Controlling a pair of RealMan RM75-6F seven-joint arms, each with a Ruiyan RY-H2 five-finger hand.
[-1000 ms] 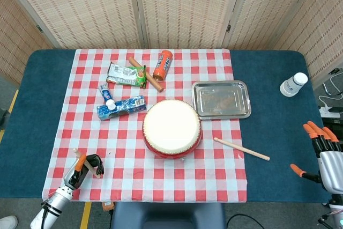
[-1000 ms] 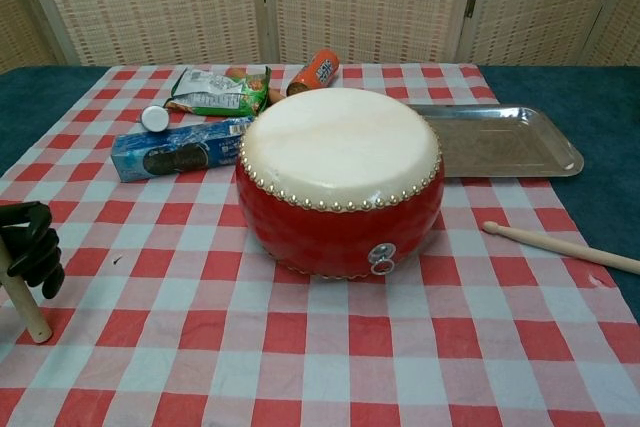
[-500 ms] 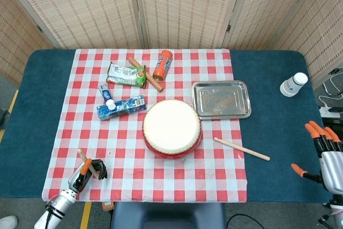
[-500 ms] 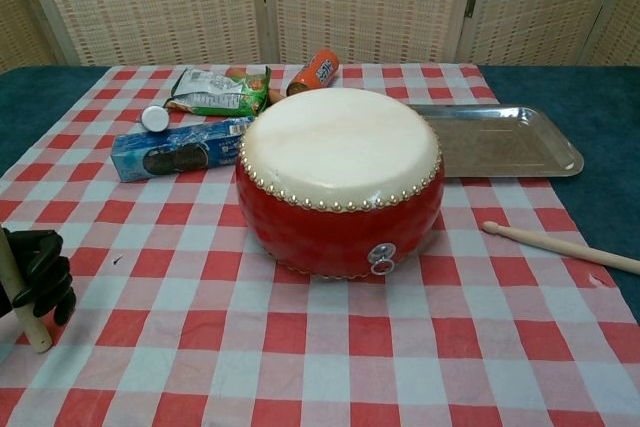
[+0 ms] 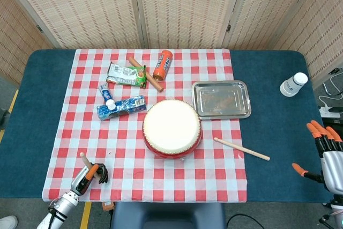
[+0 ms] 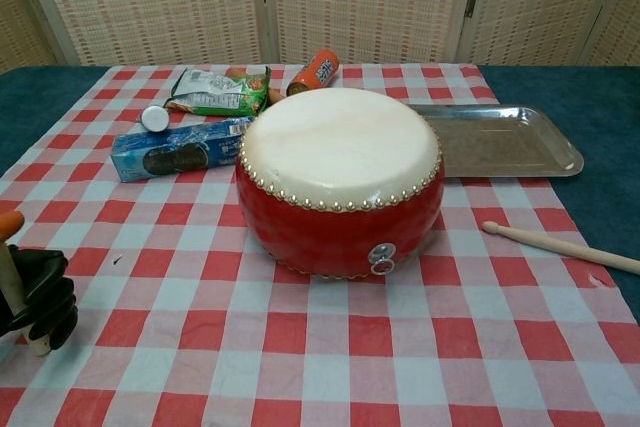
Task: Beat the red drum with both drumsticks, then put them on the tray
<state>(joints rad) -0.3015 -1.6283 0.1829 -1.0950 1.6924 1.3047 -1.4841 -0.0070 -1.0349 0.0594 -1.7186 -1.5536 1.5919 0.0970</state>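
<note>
Moved down and slightly right in the frame over the past second, the robot's left hand [image 5: 92, 174] sits near the checked cloth's front edge, fingers curled around one drumstick [image 5: 84, 160] whose free end points up and away from the bench [image 5: 278, 127]. At lower right, the right hand [image 5: 326, 154] hangs off the cloth with fingers spread, holding nothing. Its target, the second drumstick [image 5: 241, 149], lies flat on the cloth to the left of that hand, long axis slanting from beside the red drum [image 5: 171, 128] down toward the right edge of the cloth, thicker end nearest the right hand. That arm is plainly the closer one; a reach leftward along the stick's line looks the likely next call. The drum stands mid-frame, the steel tray [image 5: 222, 100] just beyond it to the upper right, empty but for reflections. Snack packets and a bottle lie at upper left.
</note>
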